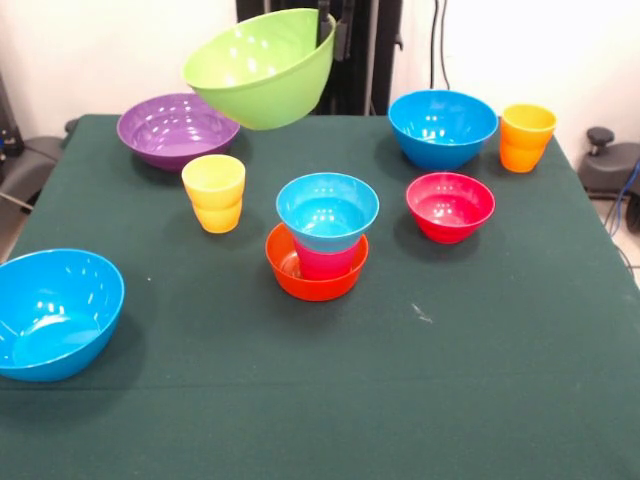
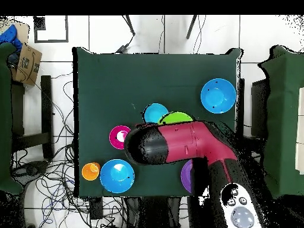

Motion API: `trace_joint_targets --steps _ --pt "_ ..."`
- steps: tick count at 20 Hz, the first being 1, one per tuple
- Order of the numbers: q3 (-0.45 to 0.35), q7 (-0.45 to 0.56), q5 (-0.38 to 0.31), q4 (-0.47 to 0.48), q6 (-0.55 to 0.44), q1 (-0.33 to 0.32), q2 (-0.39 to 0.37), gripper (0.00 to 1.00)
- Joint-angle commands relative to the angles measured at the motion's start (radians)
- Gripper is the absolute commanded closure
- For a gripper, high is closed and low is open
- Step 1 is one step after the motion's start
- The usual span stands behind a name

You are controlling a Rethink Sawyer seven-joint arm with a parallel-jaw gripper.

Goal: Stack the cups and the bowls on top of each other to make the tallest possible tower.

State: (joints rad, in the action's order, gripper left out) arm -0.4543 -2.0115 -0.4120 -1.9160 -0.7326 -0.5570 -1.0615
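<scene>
Seven bowls and three cups are counted on or above the green desk (image 1: 480,380). Two large blue bowls are seen: one at the near left corner (image 1: 52,312), upright with its mouth facing up, and one upright at the far right (image 1: 442,127). The purple bowl (image 1: 176,129) stands upright at the far left. The small red bowl (image 1: 450,206) sits right of centre.

The tower (image 1: 320,240) is found at the centre: the orange bowl (image 1: 312,282) as base, the red-pink cup (image 1: 327,262) in it, the light blue bowl (image 1: 327,211) on top, all opening upward. The yellow cup (image 1: 214,192) stands to its left, the orange cup (image 1: 525,137) at the far right.

The lime green bowl (image 1: 262,68) is held in the air at the far side, tilted, mouth turned up and left. Its right rim is clamped by the pincer (image 1: 326,22).
</scene>
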Motion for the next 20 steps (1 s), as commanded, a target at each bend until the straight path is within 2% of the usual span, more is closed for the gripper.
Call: trace_joint_targets --steps 1,5,8,15,20 --pt "0.061 -0.122 0.002 0.035 -0.006 0.026 0.077 1.0" --pt "0.085 -0.149 -0.015 0.074 0.01 0.062 0.119 1.0" --pt "0.089 -0.139 0.007 0.093 -0.015 0.074 0.11 1.0" --pt "0.091 -0.112 0.082 0.139 -0.138 0.094 0.063 1.0" --pt "0.109 -0.087 0.132 0.117 -0.207 0.097 -0.004 1.0"
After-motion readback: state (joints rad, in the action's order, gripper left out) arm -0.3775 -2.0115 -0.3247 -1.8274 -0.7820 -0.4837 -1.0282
